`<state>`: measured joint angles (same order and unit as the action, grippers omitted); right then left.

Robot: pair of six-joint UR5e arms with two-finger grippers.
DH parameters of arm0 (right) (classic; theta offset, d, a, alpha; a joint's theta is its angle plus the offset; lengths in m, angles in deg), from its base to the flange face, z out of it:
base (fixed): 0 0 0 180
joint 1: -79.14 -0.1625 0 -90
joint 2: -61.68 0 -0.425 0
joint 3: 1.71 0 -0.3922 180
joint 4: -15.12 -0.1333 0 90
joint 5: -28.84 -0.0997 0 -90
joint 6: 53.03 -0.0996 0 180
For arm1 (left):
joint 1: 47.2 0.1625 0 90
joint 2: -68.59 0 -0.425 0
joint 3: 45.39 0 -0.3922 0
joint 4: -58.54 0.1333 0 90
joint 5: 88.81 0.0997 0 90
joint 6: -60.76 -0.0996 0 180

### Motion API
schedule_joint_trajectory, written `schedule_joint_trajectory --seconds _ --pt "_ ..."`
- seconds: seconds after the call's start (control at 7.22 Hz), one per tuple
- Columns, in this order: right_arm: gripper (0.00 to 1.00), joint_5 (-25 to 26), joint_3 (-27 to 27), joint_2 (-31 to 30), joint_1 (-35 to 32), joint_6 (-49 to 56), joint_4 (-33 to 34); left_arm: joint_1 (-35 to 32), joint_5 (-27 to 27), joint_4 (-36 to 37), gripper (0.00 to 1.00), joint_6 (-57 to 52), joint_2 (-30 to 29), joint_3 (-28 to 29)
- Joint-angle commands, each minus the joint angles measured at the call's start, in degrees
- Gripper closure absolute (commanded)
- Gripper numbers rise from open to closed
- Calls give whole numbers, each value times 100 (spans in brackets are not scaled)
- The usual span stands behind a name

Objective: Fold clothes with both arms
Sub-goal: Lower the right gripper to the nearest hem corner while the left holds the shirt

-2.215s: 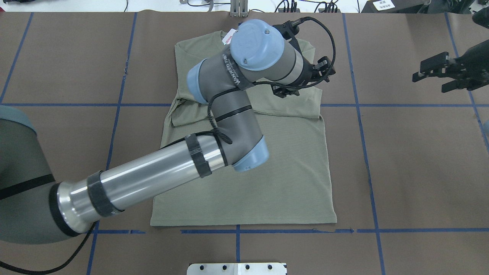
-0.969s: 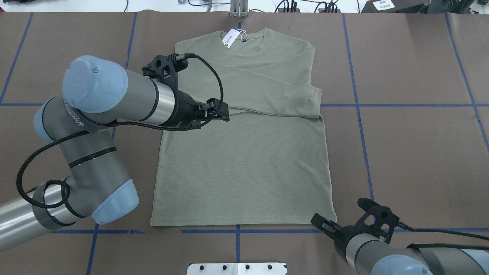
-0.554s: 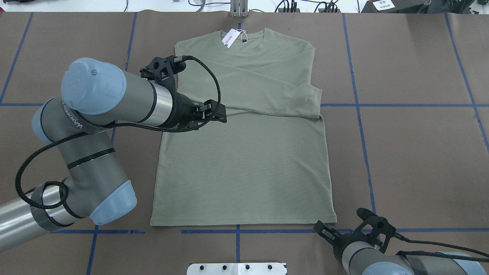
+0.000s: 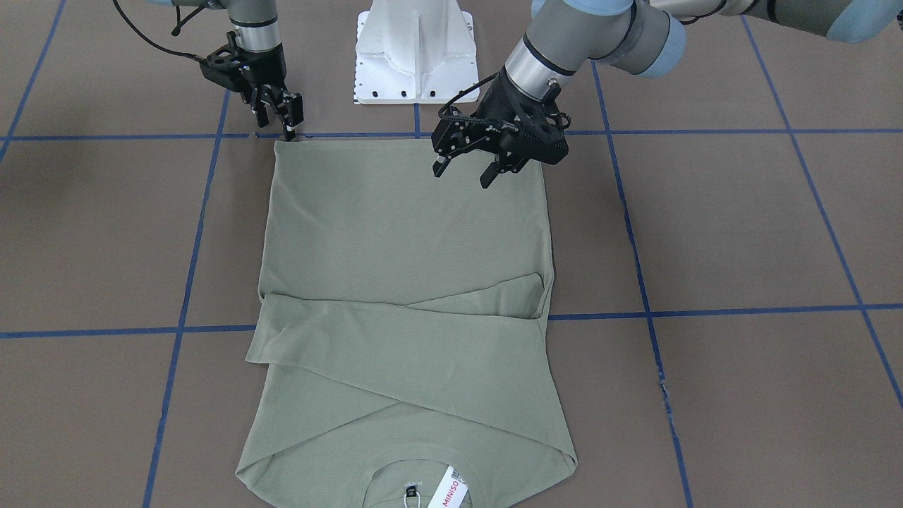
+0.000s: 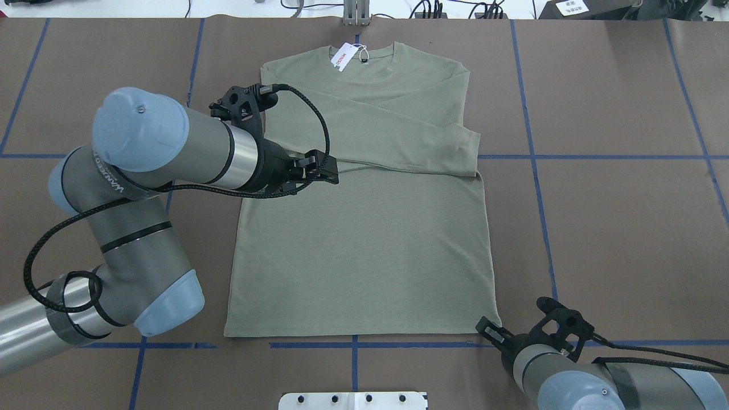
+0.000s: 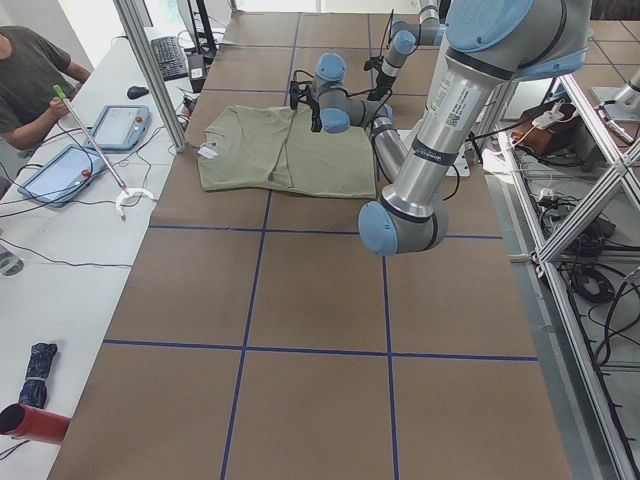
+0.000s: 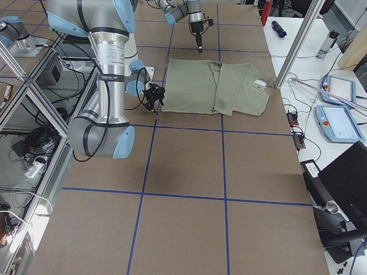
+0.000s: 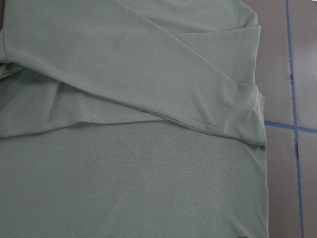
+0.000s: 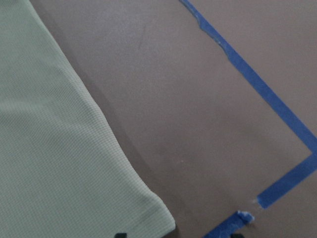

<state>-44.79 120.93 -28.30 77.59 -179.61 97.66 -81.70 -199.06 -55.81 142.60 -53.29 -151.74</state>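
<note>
Hem at 12 o'clock, collar and hang tag (image 4: 451, 490) at 6: that is how the shirt (image 4: 405, 233) lies on the table (image 4: 741, 233) for the camera facing me, flat, with both sleeves crossed over the chest. My right gripper (image 4: 282, 116) stands at the hem's 11 o'clock corner, tips at the cloth's edge; its fingers are parted most of the way. My left gripper (image 4: 462, 175) hangs with its fingers spread wide and nothing between them.

From overhead the shirt's long axis runs 12 to 6, collar at 12. My right gripper (image 5: 491, 332) is at the 5 o'clock hem corner. My left gripper (image 5: 324, 171) hovers over the 9 o'clock side by the crossed sleeves, well apart from the 7 o'clock hem corner.

Both end cameras show my fingers too small to judge.

My left wrist camera sees mostly cloth from high up, a sleeve edge slanting from 10 to 4, no fingers in frame.

My right wrist camera has the hem corner at 6 and blue tape (image 9: 257, 84) running from 12 toward 4.

I judge the next fold carries the hem toward the collar. My right gripper is already placed for that; my left must first reach the 7 o'clock corner.
</note>
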Motion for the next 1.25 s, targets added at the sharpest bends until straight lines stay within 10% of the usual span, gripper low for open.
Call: schedule_joint_trajectory --seconds 0.0,0.42,0.97,1.11 --pt "24 7 -160 94 -100 11 8 -4 4 0 14 -1 -3 0" --pt "29 -28 -267 262 -135 11 43 -4 4 0 14 -1 6 0" --pt "100 -37 -241 200 -170 11 43 -4 4 0 14 7 -3 0" --pt "100 -72 -223 191 -179 11 43 -4 4 0 14 7 -3 0"
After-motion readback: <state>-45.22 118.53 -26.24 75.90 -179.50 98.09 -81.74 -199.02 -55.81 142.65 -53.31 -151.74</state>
